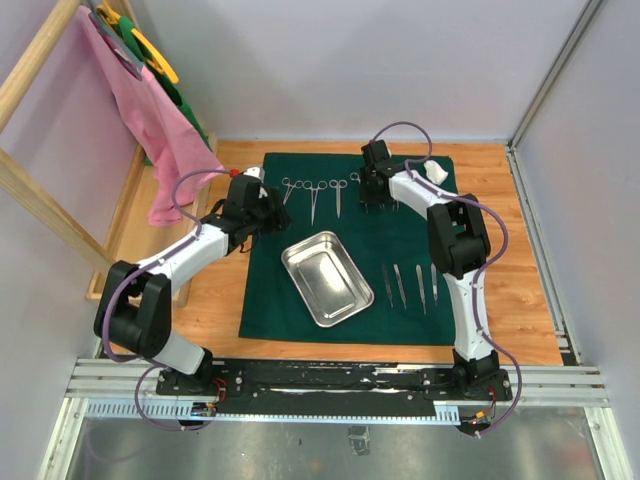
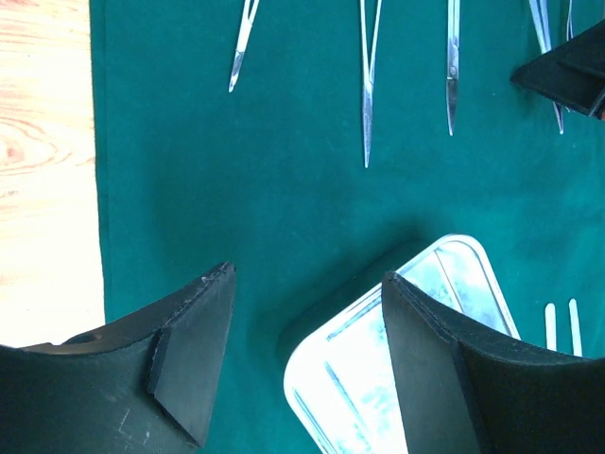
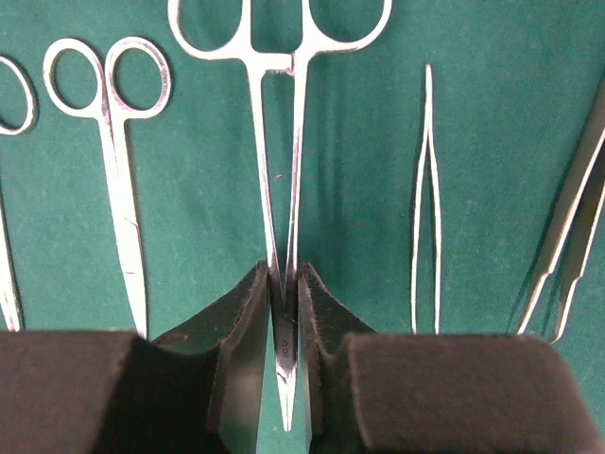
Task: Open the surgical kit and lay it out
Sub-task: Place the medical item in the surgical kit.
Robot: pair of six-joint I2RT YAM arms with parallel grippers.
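Right wrist view: my right gripper (image 3: 284, 274) is drawn narrow, its black pads (image 3: 241, 322) set against either side of the long forceps (image 3: 282, 170) just short of the tip, ring handles pointing away from me. The forceps sit over the dark green cloth (image 3: 359, 142), though I can't tell whether they rest on it or are raised a little. A second ring-handled pair (image 3: 121, 189) lies to their left and a thin pair of tweezers (image 3: 425, 208) to their right, both apart from my pads. In the left wrist view my left gripper (image 2: 307, 279) stands wide with nothing between its fingers, hanging over the cloth, and one corner of the steel tray (image 2: 454, 274) shows under the right-hand finger. From the top external view, the cloth is spread flat on the wooden table (image 1: 520, 250) with the tray tilted near its middle. Four slim steel instruments (image 1: 410, 287) lie just right of the tray, and the white gauze wad (image 1: 436, 171) sits at the far right corner.
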